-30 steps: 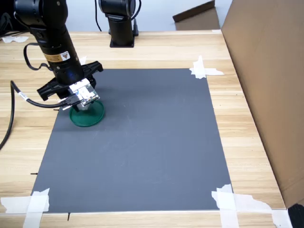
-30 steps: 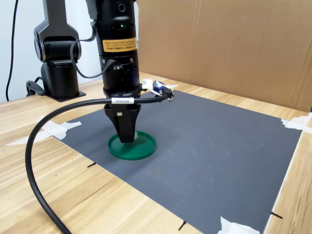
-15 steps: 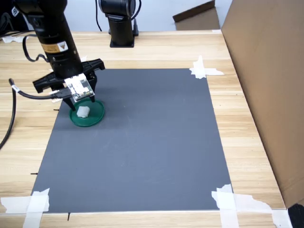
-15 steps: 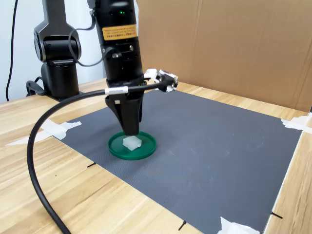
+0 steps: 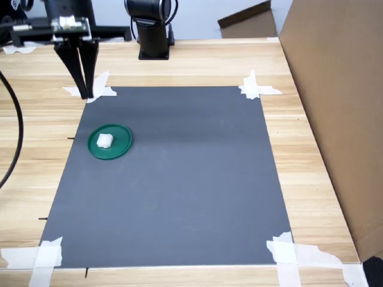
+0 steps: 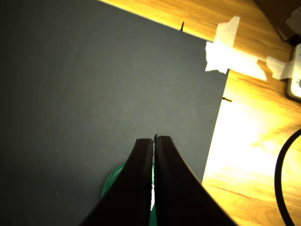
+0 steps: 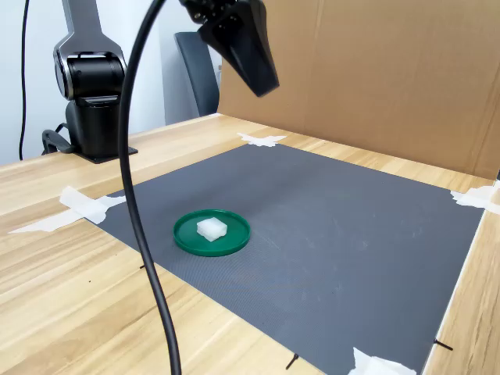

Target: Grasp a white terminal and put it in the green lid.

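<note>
The green lid (image 5: 123, 143) lies on the dark grey mat near the first exterior view's left edge. A small white terminal (image 5: 105, 141) rests inside it, a little off centre. Both show in the second exterior view too: the lid (image 7: 236, 234) with the terminal (image 7: 211, 228) in it. My gripper (image 5: 87, 94) hangs high above the mat's far left corner, well clear of the lid, shut and holding nothing. In the second exterior view the gripper (image 7: 269, 87) is up near the top edge. In the wrist view the gripper (image 6: 155, 138) has its jaws pressed together over part of the lid (image 6: 112, 182).
The grey mat (image 5: 179, 179) is taped to the wooden table at its corners with white masking tape (image 5: 257, 88). A cardboard wall (image 5: 335, 107) stands along the first exterior view's right. A black robot base (image 5: 152, 36) stands at the back. A black cable (image 7: 141, 234) hangs down.
The gripper let go of the white terminal in the green lid, rose and drew back toward the mat's far corner, and its fingers closed empty. The terminal stays in the lid.
</note>
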You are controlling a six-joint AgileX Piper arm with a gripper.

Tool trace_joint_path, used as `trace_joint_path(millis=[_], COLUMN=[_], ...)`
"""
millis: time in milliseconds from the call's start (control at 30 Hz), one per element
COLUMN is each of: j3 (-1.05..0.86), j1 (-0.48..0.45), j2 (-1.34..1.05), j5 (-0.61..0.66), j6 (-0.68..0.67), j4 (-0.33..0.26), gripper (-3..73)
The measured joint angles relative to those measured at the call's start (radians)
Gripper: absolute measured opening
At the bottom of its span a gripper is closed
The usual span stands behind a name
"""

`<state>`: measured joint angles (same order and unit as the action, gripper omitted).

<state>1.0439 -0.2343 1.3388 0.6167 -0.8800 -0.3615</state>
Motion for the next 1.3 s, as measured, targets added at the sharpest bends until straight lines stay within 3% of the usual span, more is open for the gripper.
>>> trace_joint_path(millis=[233,533,600,800,1100,1300], j3=[-0.002,-0.006,-0.094,-0.296,-0.582,-0.718], j1=[0.000,0.000,0.051,0.101,0.106,0.107], j2=[-0.074,-0.231,-0.338,-0.544,-0.919,-1.108], j5=[0.001,0.010,-0.101,-0.205,-0.100,-0.095], j6=[0.040,0.212,0.247,0.287,0.313,0.362], j4=[-0.018,-0.020,0.011,0.026,0.014,0.006], gripper=[-2.5,-2.5,-2.5,-2.5,-2.5,-2.5])
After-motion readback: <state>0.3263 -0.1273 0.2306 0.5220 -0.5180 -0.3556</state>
